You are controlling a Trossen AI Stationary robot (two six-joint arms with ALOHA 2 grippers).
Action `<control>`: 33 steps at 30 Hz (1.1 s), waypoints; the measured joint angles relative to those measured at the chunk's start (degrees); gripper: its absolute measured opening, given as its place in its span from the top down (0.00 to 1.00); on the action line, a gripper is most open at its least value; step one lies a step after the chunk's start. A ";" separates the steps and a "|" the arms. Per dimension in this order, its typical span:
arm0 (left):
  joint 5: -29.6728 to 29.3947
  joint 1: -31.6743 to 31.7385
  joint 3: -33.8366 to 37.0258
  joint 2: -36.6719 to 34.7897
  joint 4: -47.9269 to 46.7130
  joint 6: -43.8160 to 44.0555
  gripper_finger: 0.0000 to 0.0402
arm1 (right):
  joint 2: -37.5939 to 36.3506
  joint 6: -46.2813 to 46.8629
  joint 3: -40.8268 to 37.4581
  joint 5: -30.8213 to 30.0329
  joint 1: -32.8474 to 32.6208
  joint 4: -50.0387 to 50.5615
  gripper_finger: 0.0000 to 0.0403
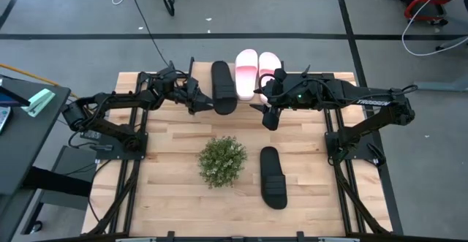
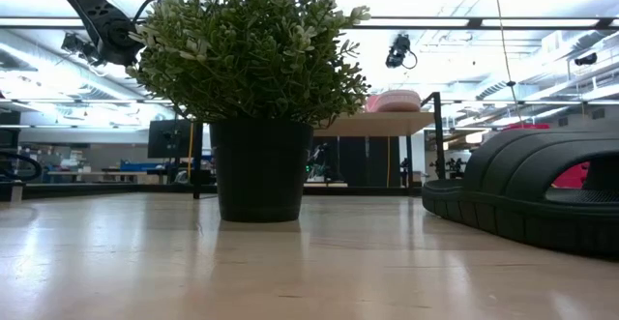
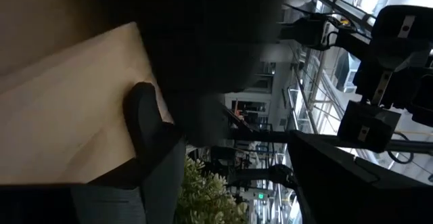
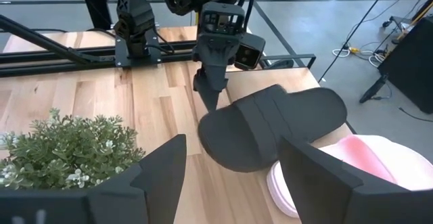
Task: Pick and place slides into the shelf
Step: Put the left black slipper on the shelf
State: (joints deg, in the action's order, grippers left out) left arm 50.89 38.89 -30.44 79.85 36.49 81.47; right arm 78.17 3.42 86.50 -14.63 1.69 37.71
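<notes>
The left gripper point(image 1: 199, 100) fingers are part open at the edge of the black slide point(image 1: 223, 87), which rests on the shelf point(image 1: 322, 77). The right gripper point(image 1: 269, 118) is open, empty.

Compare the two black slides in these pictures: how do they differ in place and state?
One black slide sits up on the shelf beside the pink slides, with the left gripper at its edge. The other black slide lies down on the tabletop near the plant, away from both grippers. Both are plain black, lying flat.
</notes>
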 joint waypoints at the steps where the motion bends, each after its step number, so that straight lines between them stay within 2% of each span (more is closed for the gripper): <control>1: 0.00 0.00 0.00 0.00 0.00 0.07 0.34 | 0.00 0.01 0.00 0.00 0.00 0.00 0.40; 16: 0.51 2.92 0.47 0.36 -0.73 1.50 0.38 | 0.00 0.04 0.00 0.00 0.00 0.00 0.40; 18: -1.49 3.21 0.43 0.31 -1.49 1.46 0.40 | 0.00 0.04 0.00 0.00 -0.02 0.00 0.40; 25: -2.23 3.56 0.39 0.28 -1.11 1.47 0.44 | 0.00 0.13 0.00 0.07 0.00 0.07 0.40; 33: -2.90 3.58 0.38 0.28 2.96 2.44 0.44 | 0.00 0.00 0.00 0.13 0.00 0.20 0.40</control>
State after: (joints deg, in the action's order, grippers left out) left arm 47.99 42.48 -30.06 80.14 39.45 83.91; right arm 78.17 3.42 86.50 -14.50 1.69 37.91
